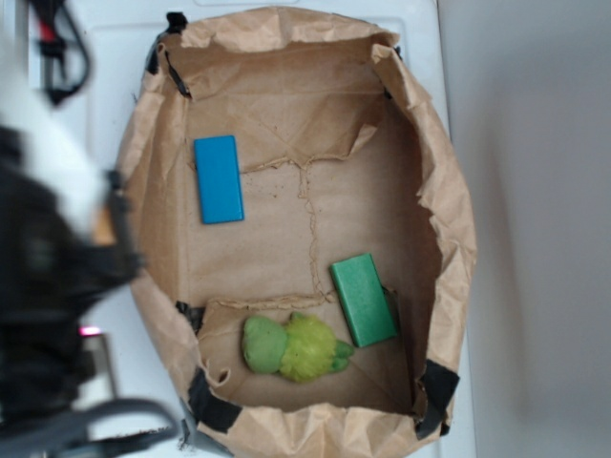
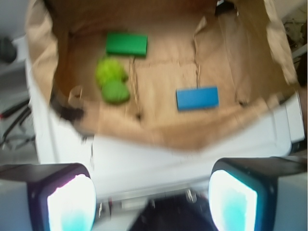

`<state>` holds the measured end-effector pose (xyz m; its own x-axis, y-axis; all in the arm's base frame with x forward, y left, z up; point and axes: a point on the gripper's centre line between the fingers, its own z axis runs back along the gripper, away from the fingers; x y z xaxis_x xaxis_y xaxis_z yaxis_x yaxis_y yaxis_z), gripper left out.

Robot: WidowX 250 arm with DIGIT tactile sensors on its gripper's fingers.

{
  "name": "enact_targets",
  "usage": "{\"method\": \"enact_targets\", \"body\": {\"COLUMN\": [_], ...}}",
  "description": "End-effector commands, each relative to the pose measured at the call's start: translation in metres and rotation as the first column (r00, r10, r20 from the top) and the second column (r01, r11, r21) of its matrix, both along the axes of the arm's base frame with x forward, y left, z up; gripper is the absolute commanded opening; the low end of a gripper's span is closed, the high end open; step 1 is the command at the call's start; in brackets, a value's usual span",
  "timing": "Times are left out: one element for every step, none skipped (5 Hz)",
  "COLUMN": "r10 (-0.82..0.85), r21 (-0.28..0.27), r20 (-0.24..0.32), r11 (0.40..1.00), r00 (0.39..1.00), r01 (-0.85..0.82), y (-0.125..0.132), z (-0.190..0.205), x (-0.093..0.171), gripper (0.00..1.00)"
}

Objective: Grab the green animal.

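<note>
The green animal (image 1: pixel 294 347) lies on the floor of a brown paper bag tray (image 1: pixel 286 43), near its bottom edge, fuzzy lime body to the right and smooth pale-green part to the left. From the wrist it appears as the green animal (image 2: pixel 111 82) at upper left, well away from my gripper (image 2: pixel 153 204). The gripper is open, its two pads far apart with nothing between them, hanging outside the tray over the white surface. In the exterior view the arm is a dark blur at the left edge (image 1: pixel 48 286).
A flat dark-green block (image 1: pixel 364 300) lies just right of the animal, seen again as the green block (image 2: pixel 126 44). A flat blue block (image 1: pixel 219 178) lies at the tray's upper left, also the blue block (image 2: pixel 197 98). The tray's crumpled paper walls (image 2: pixel 192 137) stand raised all round.
</note>
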<state>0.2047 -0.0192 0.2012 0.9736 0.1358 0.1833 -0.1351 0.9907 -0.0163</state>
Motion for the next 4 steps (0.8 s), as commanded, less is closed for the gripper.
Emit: {"method": "enact_targets", "body": {"r10": [0.093,0.13,0.133,0.099], "r21": [0.044,0.076,0.086,0.089], "r20": [0.057,0.036,0.01,-0.017], "r11": [0.994,0.988,0.987,0.991], "r00": [0.994,0.991,0.991,0.995], "r01": [-0.096,-0.133,-0.133,-0.097], "y": [0.025,0.045,0.046,0.024], "z": [-0.021,-0.044,-0.059,-0.081], "x": [0.054,0.071,0.076,0.072], "gripper": [1.0,1.0,1.0,1.0]}}
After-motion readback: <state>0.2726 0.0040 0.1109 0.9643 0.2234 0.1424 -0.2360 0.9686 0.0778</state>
